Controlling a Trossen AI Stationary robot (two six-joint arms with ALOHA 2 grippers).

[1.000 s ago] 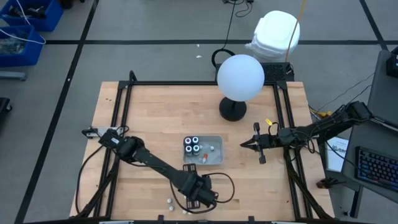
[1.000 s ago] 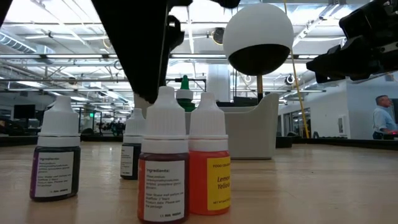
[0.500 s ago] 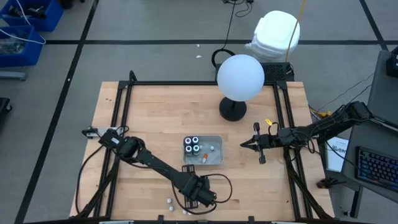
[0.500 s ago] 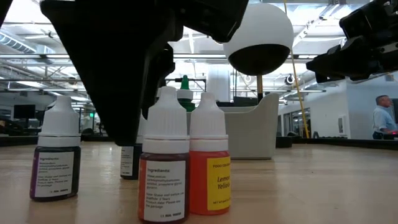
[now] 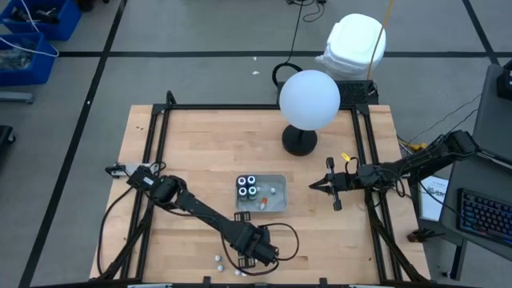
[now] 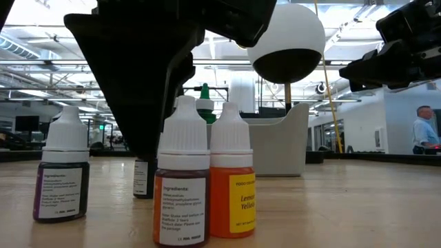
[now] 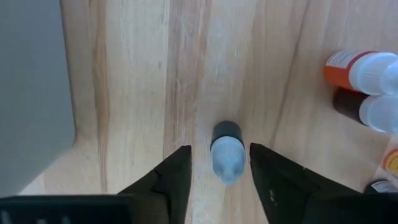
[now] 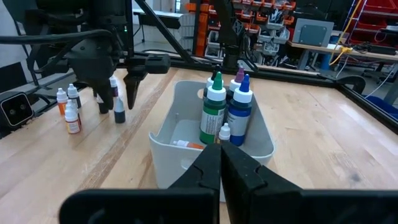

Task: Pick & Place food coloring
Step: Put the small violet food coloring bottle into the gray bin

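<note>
My left gripper (image 7: 219,171): down at the near edge of the table (image 5: 200,144), fingers (image 7: 174,180) straddling a small dark bottle (image 7: 225,151) with a pale dropper cap. A thin gap shows on each side of it, so I am around it but not yet pressing on it.
Straddled bottle: upright on the wood, dark body, whitish cap, standing apart from the others.
Nearby bottles: an orange bottle (image 7: 360,67) and a dark red bottle (image 7: 367,111), both white-capped, touching each other just beside my left gripper. In the low view the same pair stands upright in front, the orange one (image 6: 232,178) labelled lemon yellow, the dark red one (image 6: 182,180) against it, with a purple bottle (image 6: 63,172) off by itself.
Bin (image 8: 186,127): a pale rectangular container mid-table, holding taller green (image 8: 213,107) and blue bottles (image 8: 239,111) upright, plus one lying on its floor.
My right gripper (image 8: 221,163): clenched on nothing, hanging above the table's right side, pointed toward the bin.
Lamp (image 5: 310,100): white globe on a black base at the far side of the table.
</note>
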